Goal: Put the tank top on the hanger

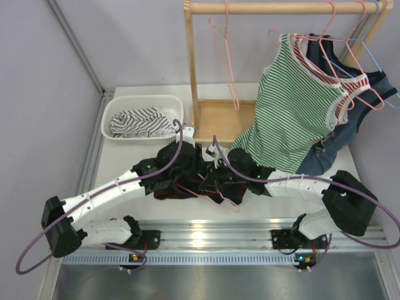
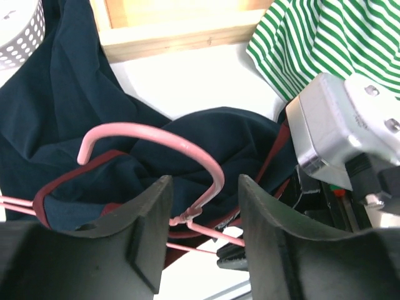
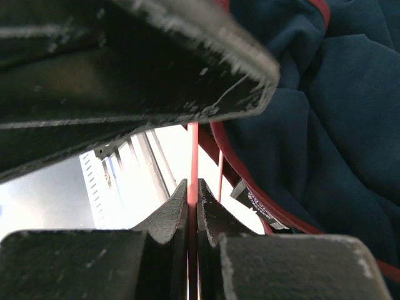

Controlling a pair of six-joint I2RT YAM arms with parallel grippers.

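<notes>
The tank top lies crumpled on the table; the hanger rests on it, hook between the parted fingers of the left claw, the right claw pinching its wire

The white table carries a white plastic basket at 10 o'clock, holding striped cloth. The wooden base of a clothes rack sits at 12 o'clock, just beside the basket. Near the middle, toward 6 o'clock, a dark navy tank top lies crumpled, a pink hanger partly on its fabric.
</notes>
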